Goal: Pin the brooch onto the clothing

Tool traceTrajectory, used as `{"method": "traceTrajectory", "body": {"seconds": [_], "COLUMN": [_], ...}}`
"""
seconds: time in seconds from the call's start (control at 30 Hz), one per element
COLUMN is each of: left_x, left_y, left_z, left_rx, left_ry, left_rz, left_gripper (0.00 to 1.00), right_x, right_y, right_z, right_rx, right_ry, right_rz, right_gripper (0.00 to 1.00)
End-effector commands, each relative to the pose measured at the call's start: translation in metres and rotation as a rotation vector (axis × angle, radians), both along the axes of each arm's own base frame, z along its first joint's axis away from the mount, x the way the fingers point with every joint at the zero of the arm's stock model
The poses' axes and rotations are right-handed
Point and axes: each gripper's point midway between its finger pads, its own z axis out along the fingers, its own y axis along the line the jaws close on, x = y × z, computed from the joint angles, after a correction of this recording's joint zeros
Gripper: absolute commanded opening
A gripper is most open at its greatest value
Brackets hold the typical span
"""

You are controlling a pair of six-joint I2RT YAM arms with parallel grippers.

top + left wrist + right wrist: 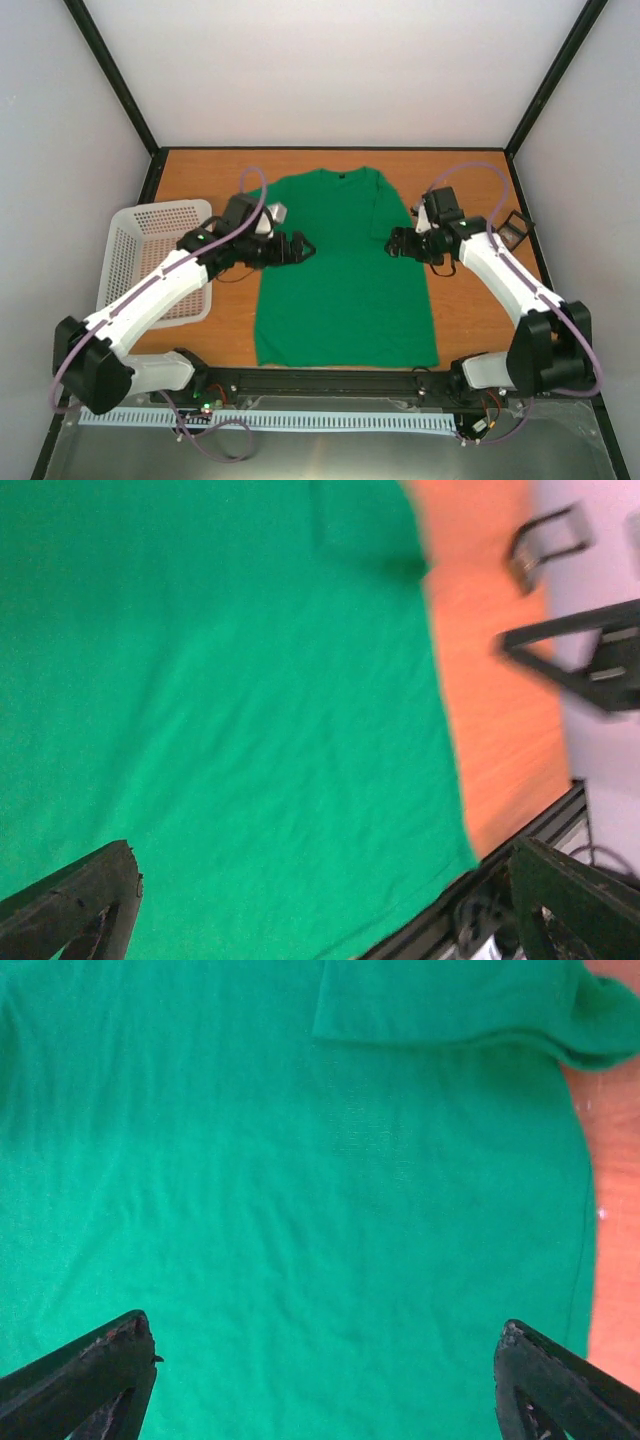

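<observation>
Top external view shows the clothing [345,290], a green T-shirt, lying flat at the middle of the orange bench [480,180]. Its dark neckline is at 12 o'clock and its hem at 6 o'clock, close to the black rail [330,378]. The left end effector [300,248] hangs over the shirt's 9 o'clock edge. The right end effector [394,243] hangs over its 3 o'clock edge, beside the sleeve [395,205]. From this height both are small dark shapes, and whether either touches the fabric cannot be told.

Left wrist view is blurred. Its two dark fingers [80,900] sit in the bottom corners, cut off by the frame edge. They are spread wide, with mostly green fabric showing between them and nothing gripped. Right wrist view is sharper. There the fingers [90,1370] stand just as far apart, also holding nothing. The shirt fills nearly the whole frame, a sleeve edge crosses from 12 to 1 o'clock, and a strip of bench shows at 3 o'clock.

The brooch cannot be made out in any view.

A white mesh basket [150,250] sits at 9 o'clock of the shirt, partly covered by the left arm. A small black frame-like box [515,228] lies at 3 o'clock, near the right arm. In the left wrist view it is only a smeared outline at 1 o'clock.
</observation>
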Motion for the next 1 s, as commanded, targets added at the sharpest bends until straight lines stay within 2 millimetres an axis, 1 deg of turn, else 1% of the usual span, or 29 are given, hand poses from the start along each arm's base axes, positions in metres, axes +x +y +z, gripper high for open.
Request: {"method": "traceTrajectory", "body": {"seconds": [0.0, 0.1, 0.13, 0.17, 0.2, 0.23, 0.3, 0.4, 0.43, 0.47, 0.53, 0.67, 0.77, 0.87, 0.97], "left_x": [0.033, 0.05, 0.054, 0.058, 0.061, 0.063, 0.067, 0.072, 0.073, 0.074, 0.074, 0.073, 0.074, 0.074, 0.074], "left_y": [0.0, 0.007, 0.01, 0.013, 0.015, 0.017, 0.021, 0.029, 0.03, 0.031, 0.03, 0.03, 0.03, 0.029, 0.029], "left_z": [0.088, 0.128, 0.139, 0.153, 0.159, 0.171, 0.184, 0.187, 0.187, 0.187, 0.185, 0.182, 0.18, 0.178, 0.178], "left_rx": [-0.037, -0.022, -0.013, -0.008, 0.007, 0.014, 0.057, 0.152, 0.176, 0.185, 0.2, 0.222, 0.232, 0.234, 0.237], "left_ry": [-0.32, -0.473, -0.51, -0.554, -0.578, -0.619, -0.679, -0.707, -0.716, -0.716, -0.719, -0.725, -0.72, -0.717, -0.719], "left_rz": [0.009, 0.044, 0.06, 0.07, 0.077, 0.079, 0.062, 0.041, 0.032, 0.028, 0.001, -0.021, -0.027, -0.037, -0.039], "left_gripper": [1.0, 1.0, 1.0, 1.0, 1.0, 1.0, 1.0, 1.0, 1.0, 1.0, 1.0, 1.0, 1.0, 1.0, 1.0], "right_x": [0.022, 0.041, 0.047, 0.057, 0.065, 0.072, 0.087, 0.107, 0.112, 0.118, 0.124, 0.129, 0.137, 0.143, 0.144], "right_y": [-0.003, 0.0, -0.001, -0.001, -0.001, 0.0, 0.003, 0.009, 0.011, 0.015, 0.026, 0.055, 0.059, 0.065, 0.065], "right_z": [-0.013, -0.021, -0.025, -0.023, -0.023, -0.024, -0.024, -0.032, -0.039, -0.042, -0.047, -0.063, -0.076, -0.082, -0.09], "right_rx": [-0.196, -0.278, -0.308, -0.33, -0.347, -0.363, -0.383, -0.399, -0.406, -0.406, -0.402, -0.418, -0.421, -0.406, -0.412], "right_ry": [-0.035, -0.024, -0.012, -0.013, -0.014, -0.016, -0.03, -0.02, 0.0, 0.004, 0.01, 0.015, 0.044, 0.055, 0.076], "right_rz": [0.102, 0.136, 0.139, 0.142, 0.147, 0.152, 0.159, 0.175, 0.185, 0.195, 0.223, 0.298, 0.284, 0.278, 0.28], "right_gripper": [0.92, 0.92, 0.91, 0.89, 0.87, 0.84, 0.79, 0.69, 0.65, 0.63, 0.62, 0.62, 0.61, 0.54, 0.5]}}
